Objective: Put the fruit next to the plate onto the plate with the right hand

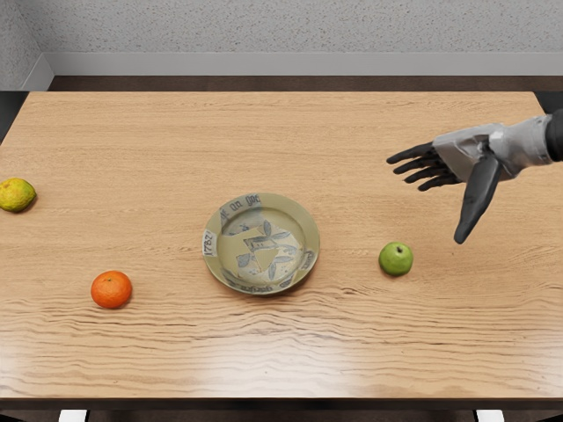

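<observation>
A light wood-grain table [281,132] fills the frame. Just left of centre lies a round, cream-green ceramic plate [311,247] painted with a blue design, and nothing sits on it. At the upper right, the grey and black right hand [454,163] hovers above the table, its fingers [413,163] spread wide and its thumb pointing down, holding nothing. A round orange fruit [112,289] rests at lower left, well apart from the plate, and a yellow-green fruit [17,194] lies at the far left edge.

The small green apple [396,258] sits near the plate's right side, below and left of the hand, and looks like the fruit meant. To grasp it well, the hand should drop down and leftward, centre the open palm over the apple, close evenly round its widest part, and lift it clear before crossing the rim.

Dark lettering runs along the plate's upper-left rim, too small to read reliably.
</observation>
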